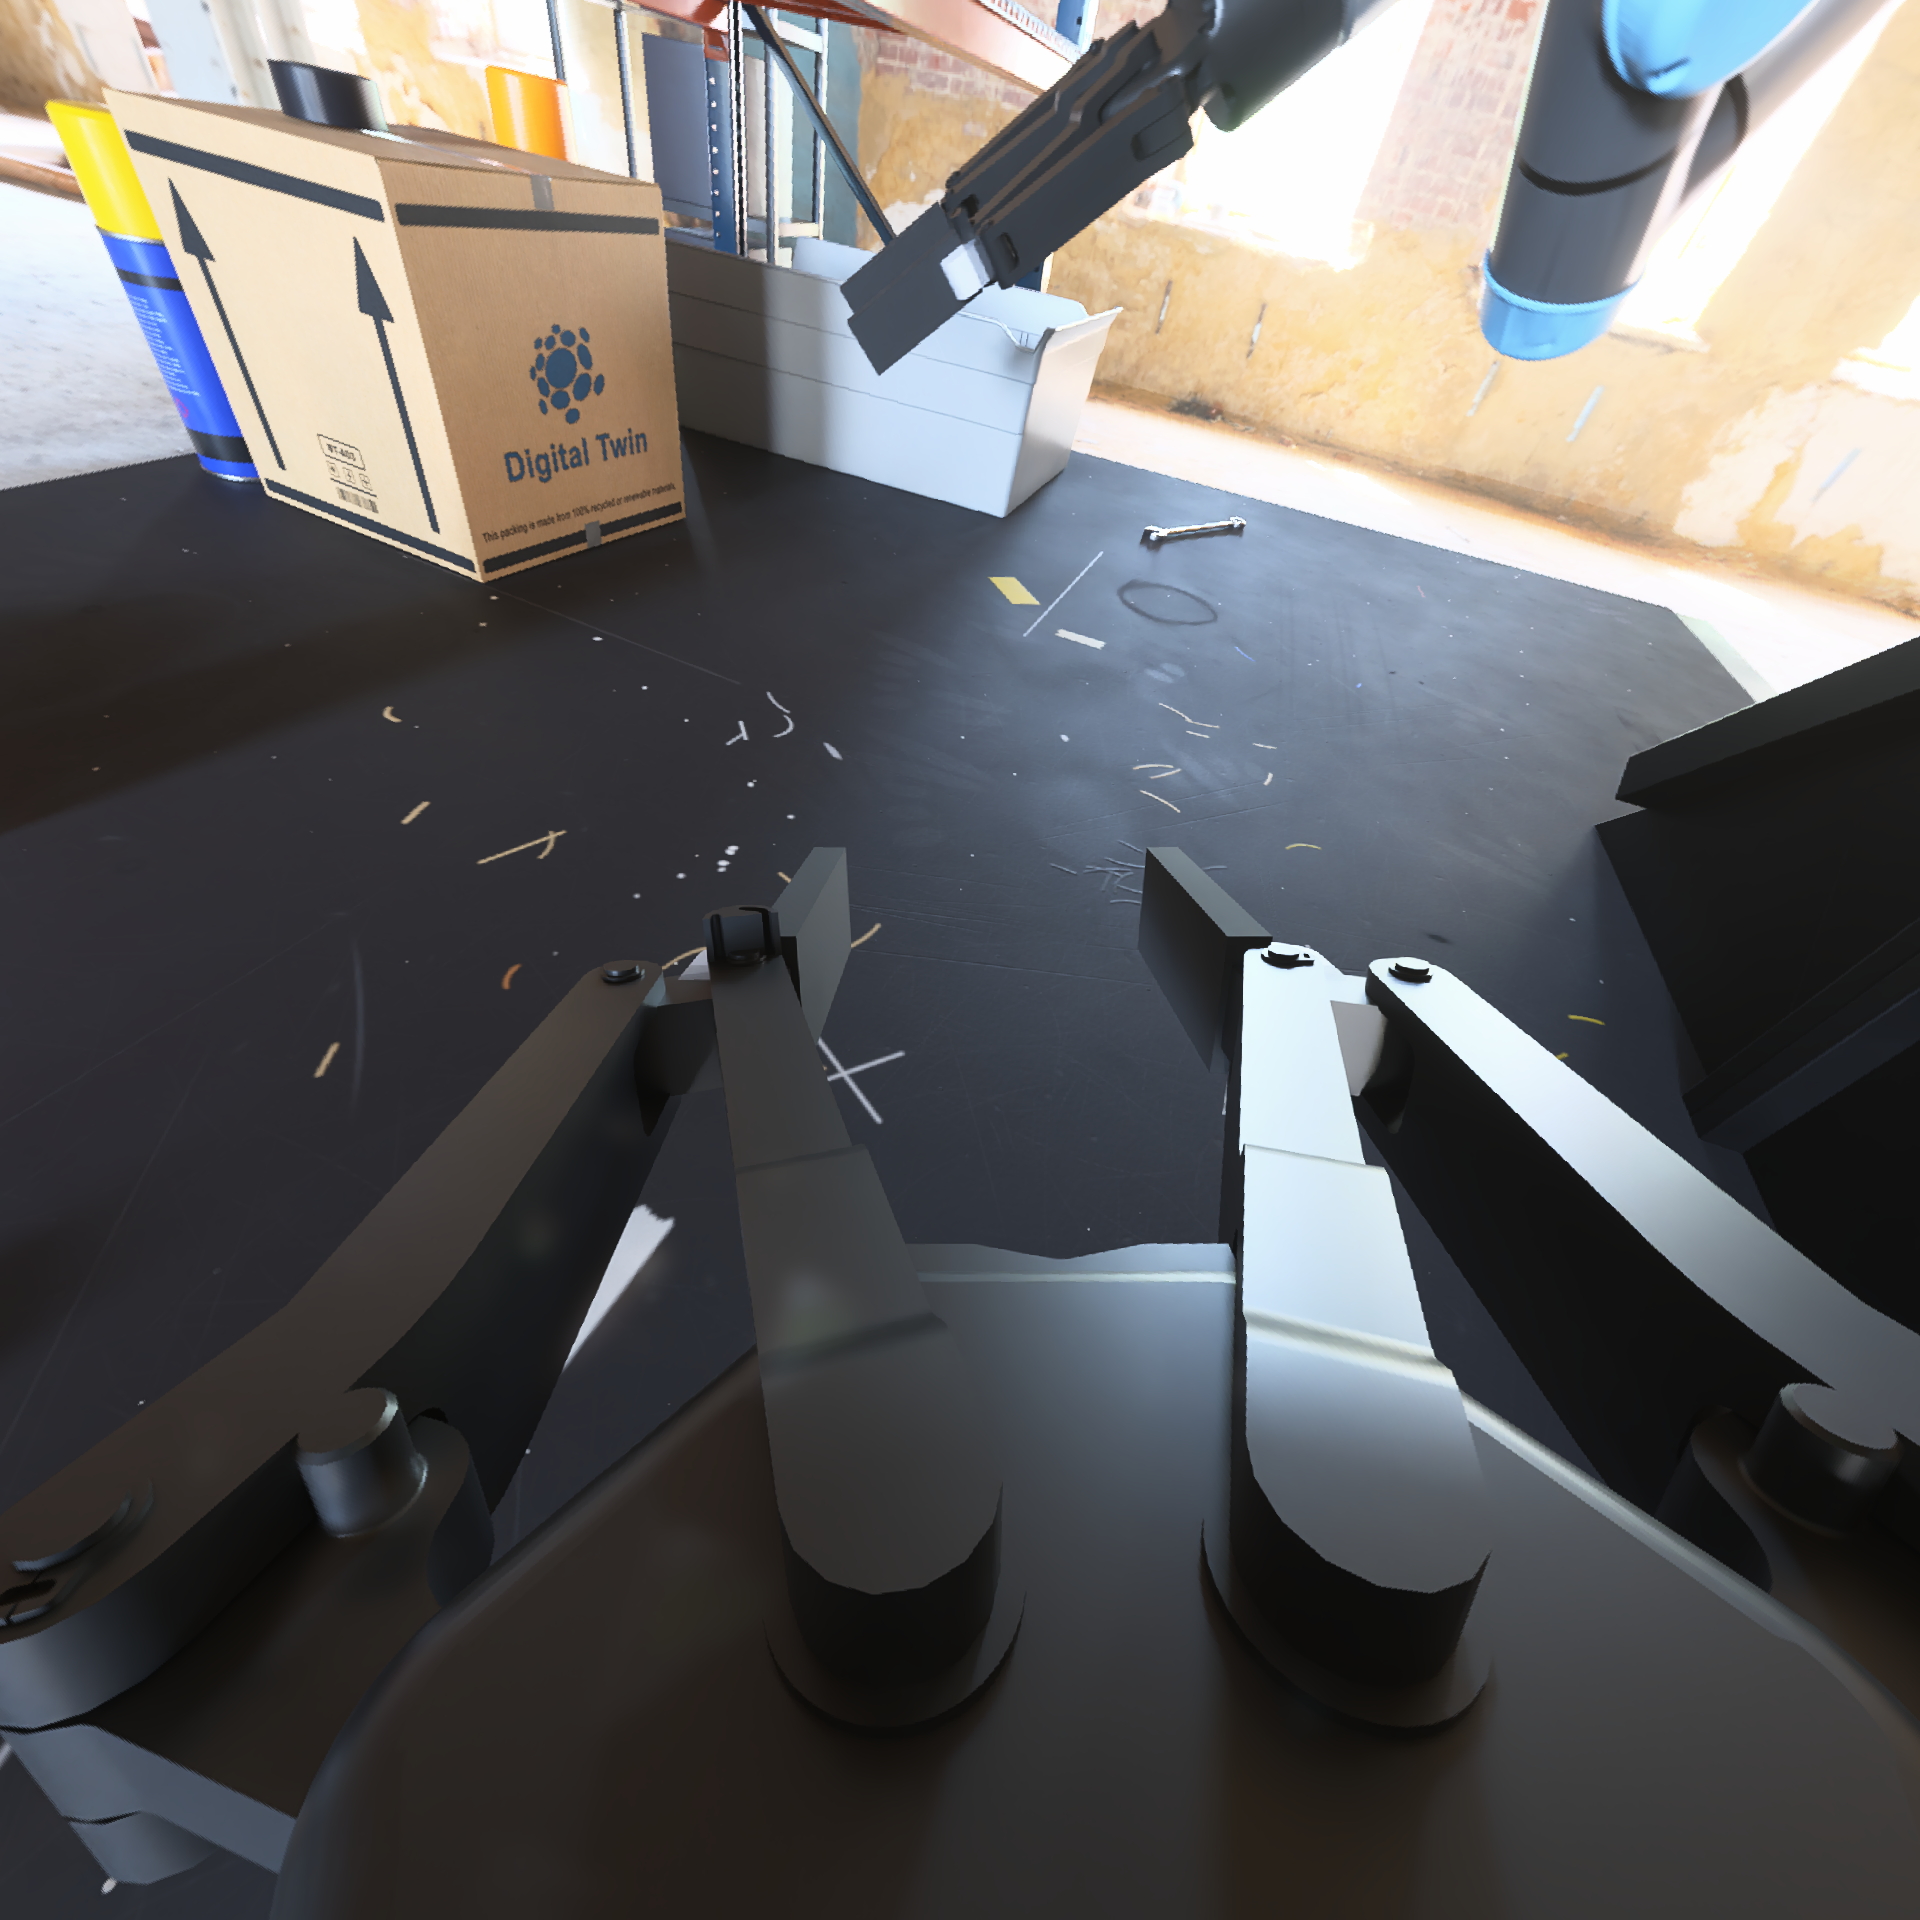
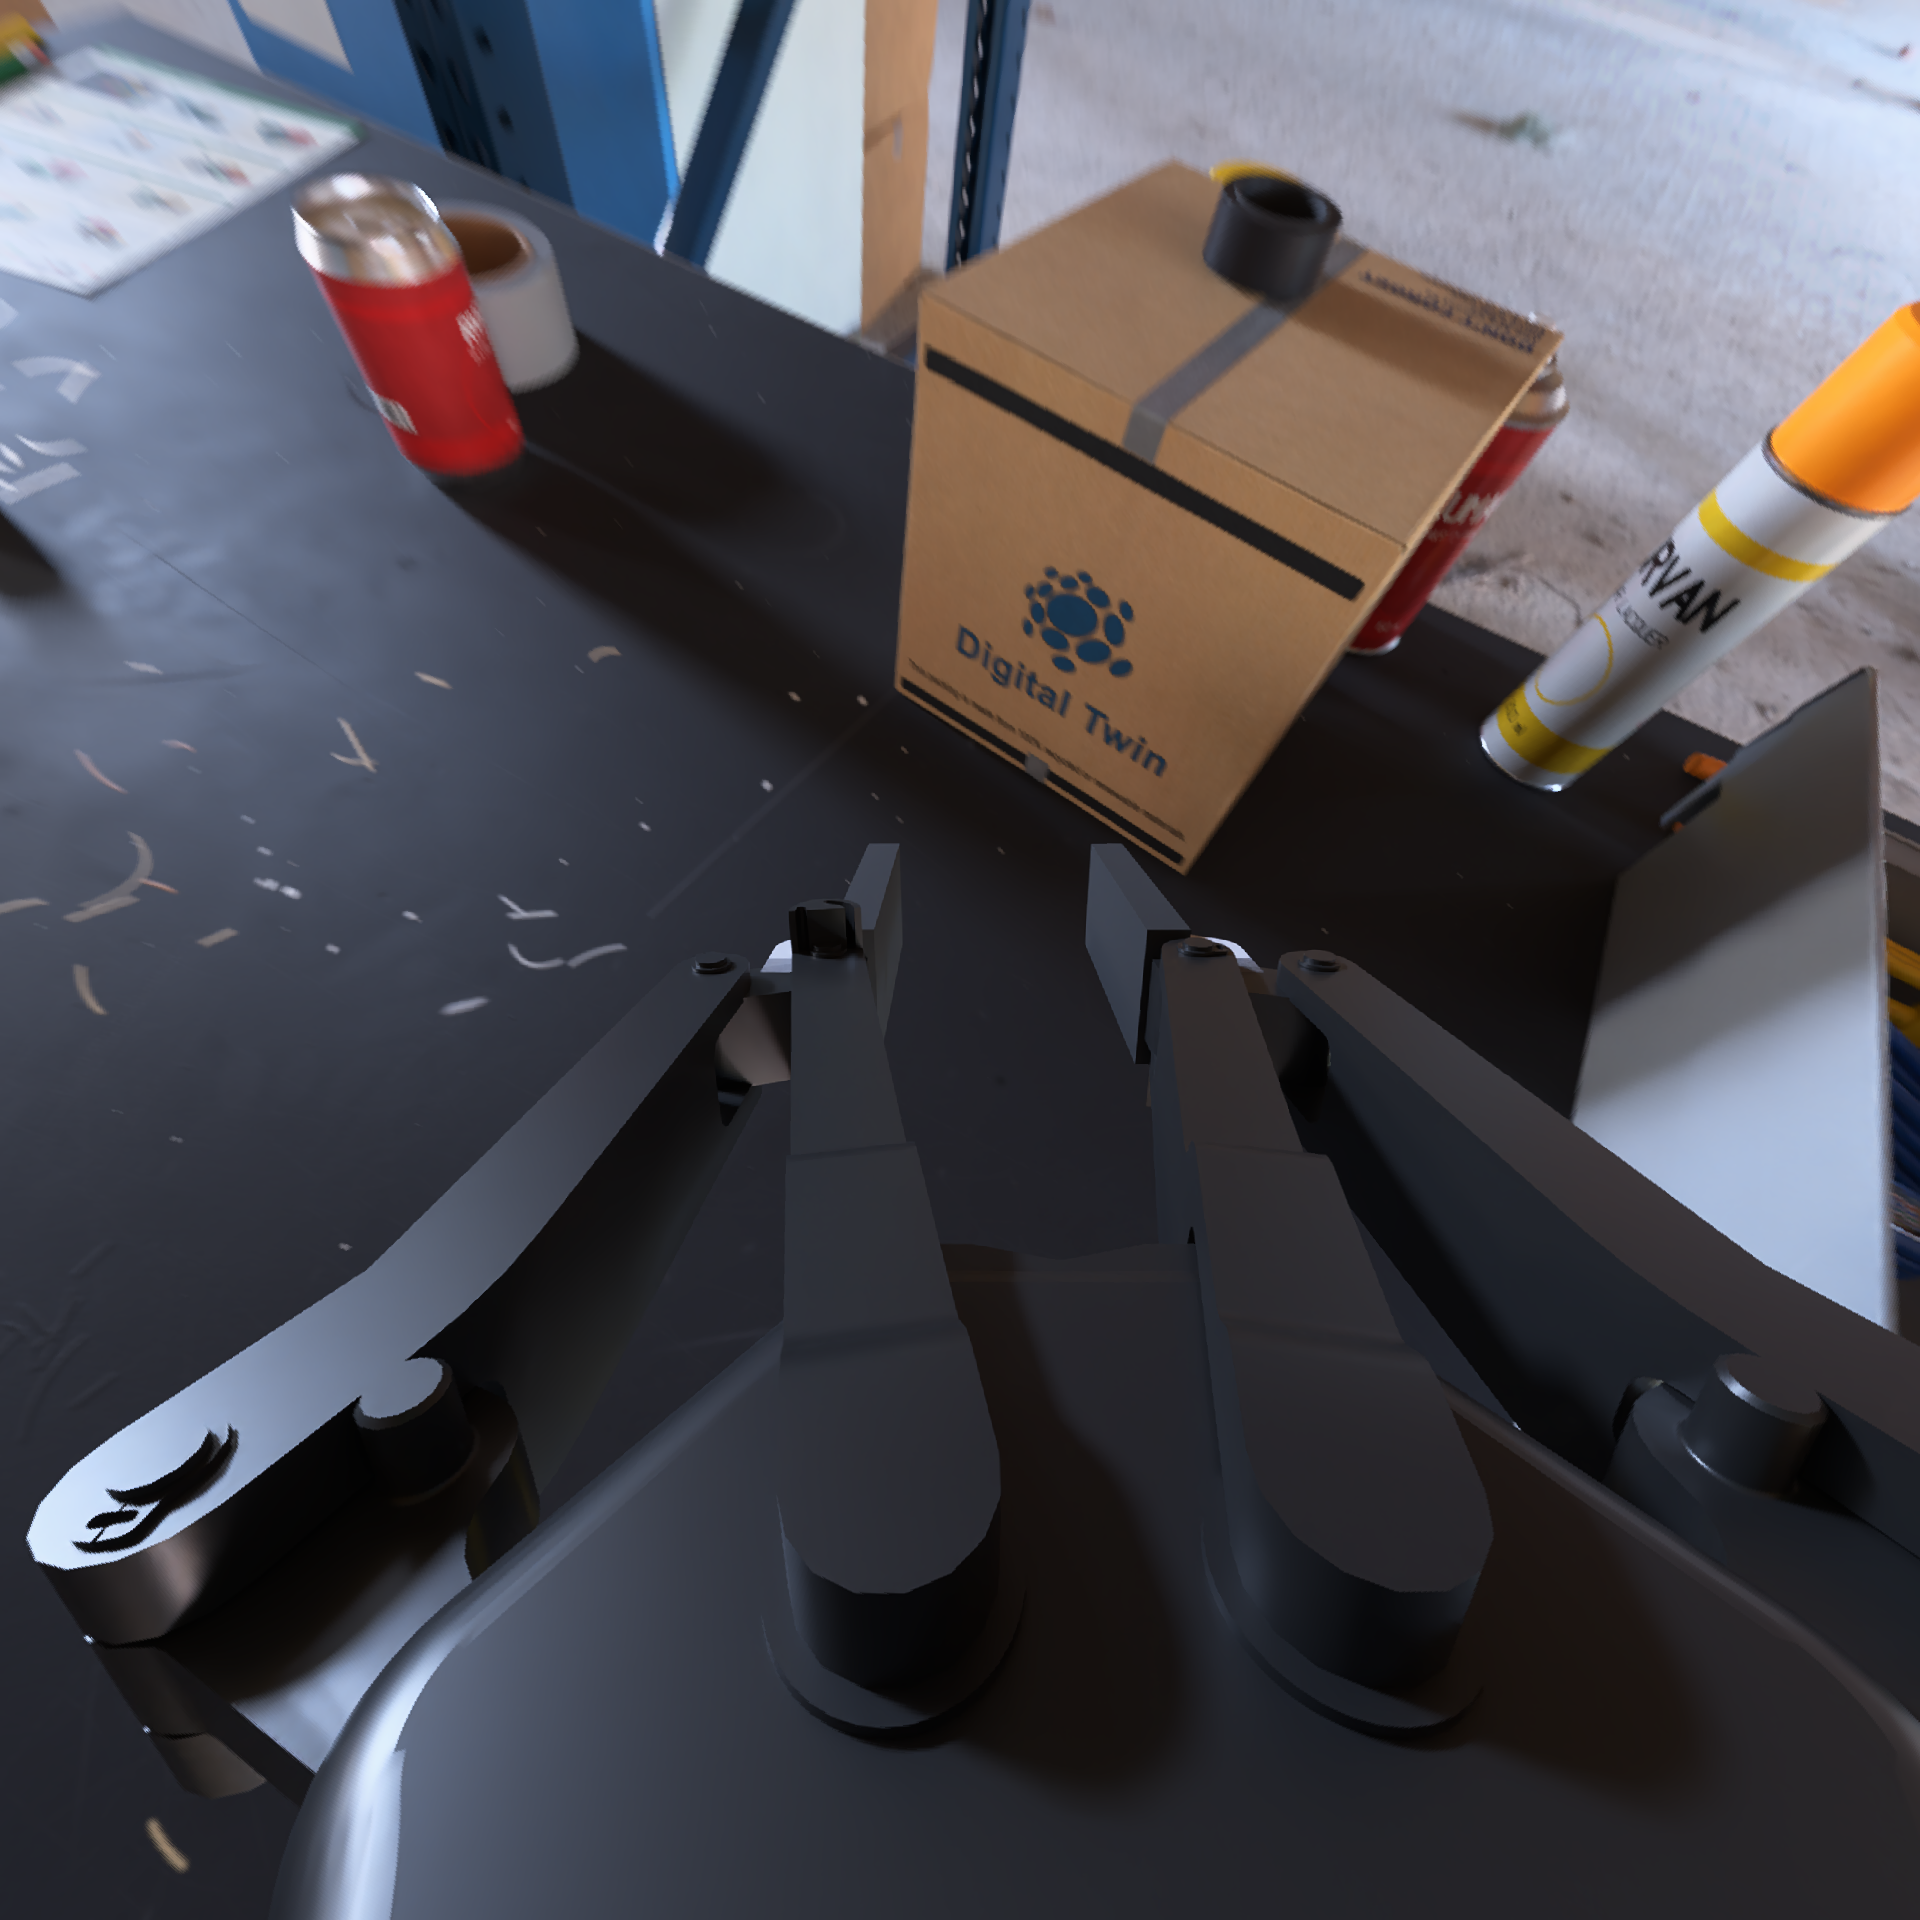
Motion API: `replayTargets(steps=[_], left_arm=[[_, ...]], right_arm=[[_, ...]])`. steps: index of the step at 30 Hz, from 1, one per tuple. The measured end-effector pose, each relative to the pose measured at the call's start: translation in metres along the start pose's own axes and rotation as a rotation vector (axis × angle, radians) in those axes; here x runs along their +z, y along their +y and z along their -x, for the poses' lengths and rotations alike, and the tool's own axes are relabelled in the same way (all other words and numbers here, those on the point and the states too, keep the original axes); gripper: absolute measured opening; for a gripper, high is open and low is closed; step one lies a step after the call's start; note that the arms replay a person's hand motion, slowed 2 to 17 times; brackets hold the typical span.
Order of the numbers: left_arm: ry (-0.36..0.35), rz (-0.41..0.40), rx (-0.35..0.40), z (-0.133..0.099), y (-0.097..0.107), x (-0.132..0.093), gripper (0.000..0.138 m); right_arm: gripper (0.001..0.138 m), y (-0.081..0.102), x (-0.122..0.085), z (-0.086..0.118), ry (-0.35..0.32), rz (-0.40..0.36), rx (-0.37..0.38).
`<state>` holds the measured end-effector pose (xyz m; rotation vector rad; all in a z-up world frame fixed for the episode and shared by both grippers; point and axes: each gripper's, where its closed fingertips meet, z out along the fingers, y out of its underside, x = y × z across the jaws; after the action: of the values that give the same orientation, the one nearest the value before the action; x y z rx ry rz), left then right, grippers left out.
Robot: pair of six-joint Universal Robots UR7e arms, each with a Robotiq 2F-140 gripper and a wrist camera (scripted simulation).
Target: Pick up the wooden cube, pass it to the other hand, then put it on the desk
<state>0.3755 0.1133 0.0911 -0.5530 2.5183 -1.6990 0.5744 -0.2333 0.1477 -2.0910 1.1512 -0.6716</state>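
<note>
No wooden cube shows in either view. My left gripper [image 1: 992, 883] is open and empty, with its fingers spread wide low over the dark desk [image 1: 1351, 727]. My right gripper [image 2: 992, 873] is open with a narrower gap and nothing between its fingers. It hangs above the desk [image 2: 416, 727] and points at a cardboard box [image 2: 1122, 582]. The right gripper also shows in the left wrist view [image 1: 894, 312], raised in the air at the top over a white bin [image 1: 914, 436].
The cardboard box [image 1: 436, 343] stands at the back left with a blue and yellow spray can [image 1: 156, 312] behind it. A small wrench [image 1: 1193, 531] lies on the desk. A dark block [image 1: 1787, 935] stands at the right. A red can [image 2: 416, 332], a tape roll [image 2: 530, 301], an orange-capped spray can [image 2: 1704, 561] and a grey bin [image 2: 1745, 987] stand around the box.
</note>
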Motion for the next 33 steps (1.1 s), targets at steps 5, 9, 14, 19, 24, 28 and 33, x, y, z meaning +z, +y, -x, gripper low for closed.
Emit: replayTargets(steps=[5,9,14,19,24,28,33], left_arm=[[-0.019,-0.007,0.007,0.003,-0.001,-0.001,0.075],[-0.033,-0.013,0.013,0.005,-0.002,-0.002,0.076],[-0.049,-0.019,0.02,0.008,-0.003,-0.004,0.076],[-0.061,-0.022,0.025,0.011,-0.003,-0.005,0.075],[-0.072,-0.023,0.028,0.014,-0.003,-0.006,0.075],[-0.081,-0.026,0.028,0.016,-0.004,-0.007,0.075],[-0.097,-0.036,0.028,0.019,-0.005,-0.008,0.075]], right_arm=[[0.048,-0.015,-0.015,0.034,-0.081,-0.153,0.027],[0.048,-0.022,-0.027,0.064,-0.161,-0.262,0.042],[0.048,-0.026,-0.039,0.102,-0.262,-0.378,0.052],[0.047,-0.025,-0.048,0.139,-0.358,-0.47,0.064],[0.047,-0.02,-0.053,0.175,-0.451,-0.537,0.079],[0.047,-0.015,-0.056,0.202,-0.526,-0.573,0.091],[0.047,-0.005,-0.057,0.233,-0.619,-0.594,0.1]])
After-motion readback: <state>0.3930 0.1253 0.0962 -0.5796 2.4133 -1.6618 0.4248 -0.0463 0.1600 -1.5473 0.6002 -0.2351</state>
